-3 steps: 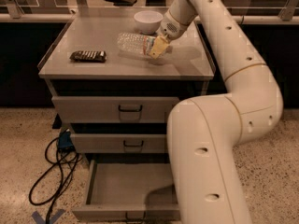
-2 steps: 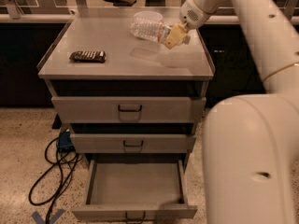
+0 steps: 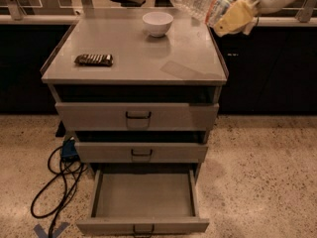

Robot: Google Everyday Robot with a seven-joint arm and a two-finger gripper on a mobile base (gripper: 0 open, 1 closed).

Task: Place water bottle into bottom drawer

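Observation:
The gripper (image 3: 232, 17) is at the upper right, above the cabinet's back right corner. Its yellowish fingers (image 3: 237, 15) are shut on the cap end of the water bottle (image 3: 198, 0). The clear ribbed bottle lies nearly level in the air, its base pointing left, well above the cabinet top (image 3: 173, 58). The bottom drawer (image 3: 143, 197) is pulled open at the foot of the cabinet. It is a shallow grey tray with nothing in it, and a dark handle (image 3: 143, 229) on its front.
A white bowl (image 3: 157, 23) stands at the back of the cabinet top. A dark wrapped snack bar (image 3: 94, 59) lies at its left. The two upper drawers (image 3: 136, 116) are slightly ajar. A black cable (image 3: 57, 182) coils on the floor at the left.
The gripper has lifted the water bottle up off the cabinet top and carried it to the right. The arm has swung out of the foreground, uncovering the cabinet's right side and the white bowl.

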